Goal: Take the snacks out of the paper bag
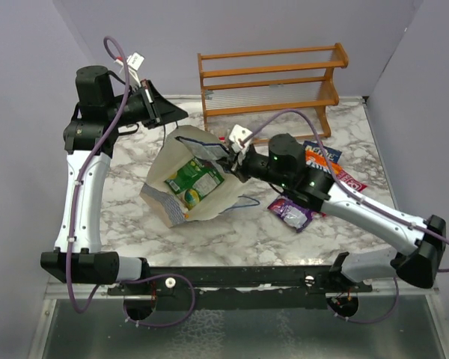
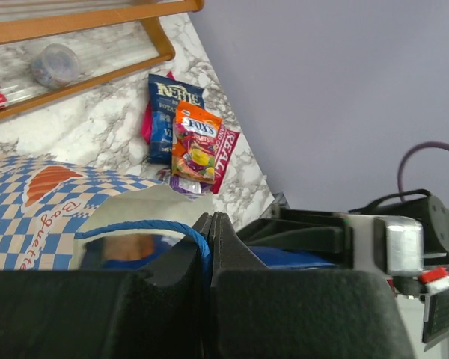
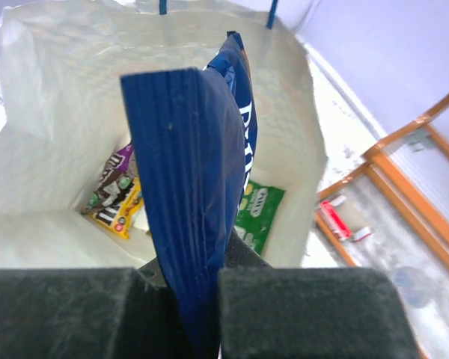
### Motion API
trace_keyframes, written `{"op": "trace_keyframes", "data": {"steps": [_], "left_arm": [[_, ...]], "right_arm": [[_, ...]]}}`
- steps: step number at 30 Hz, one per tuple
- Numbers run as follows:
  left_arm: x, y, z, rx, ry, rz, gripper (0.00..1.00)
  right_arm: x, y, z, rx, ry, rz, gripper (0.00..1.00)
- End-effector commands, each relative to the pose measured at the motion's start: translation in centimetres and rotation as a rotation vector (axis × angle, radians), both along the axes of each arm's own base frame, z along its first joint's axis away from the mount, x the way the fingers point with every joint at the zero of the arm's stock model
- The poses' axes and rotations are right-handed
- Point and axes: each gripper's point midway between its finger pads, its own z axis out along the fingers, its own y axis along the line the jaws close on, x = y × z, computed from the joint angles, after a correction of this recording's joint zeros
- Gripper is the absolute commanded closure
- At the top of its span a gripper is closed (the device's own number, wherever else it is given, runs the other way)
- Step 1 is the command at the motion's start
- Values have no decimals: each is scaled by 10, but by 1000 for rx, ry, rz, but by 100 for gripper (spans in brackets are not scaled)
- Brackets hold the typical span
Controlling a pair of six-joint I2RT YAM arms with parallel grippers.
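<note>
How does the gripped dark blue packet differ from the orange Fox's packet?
The dark blue packet is pinched by one end between the fingers of the right gripper, over the open paper bag; the orange Fox's packet lies flat with other packets on the table, outside the bag. The blue one is plain with white lettering; the orange one shows fruit. Both are snack packets.

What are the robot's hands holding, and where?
Right gripper: dark blue packet, by its crimped end. Left gripper: paper bag, by its blue cord handle.
</note>
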Motion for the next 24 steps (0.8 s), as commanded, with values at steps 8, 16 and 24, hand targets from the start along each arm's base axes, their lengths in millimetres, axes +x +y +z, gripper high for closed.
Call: {"op": "trace_keyframes", "data": {"steps": [8,16,24], "left_arm": [[-6,16,19,51,-98,65,100],[-10,28,16,103,-83,114,100],[-11,25,35,59,-107,80,100]], "right_arm": [[35,-137,119,283,-407,-613,99],[83,-200,80,156,-284,-1048,97],[83,-170,-59,54,231,-825,99]]}}
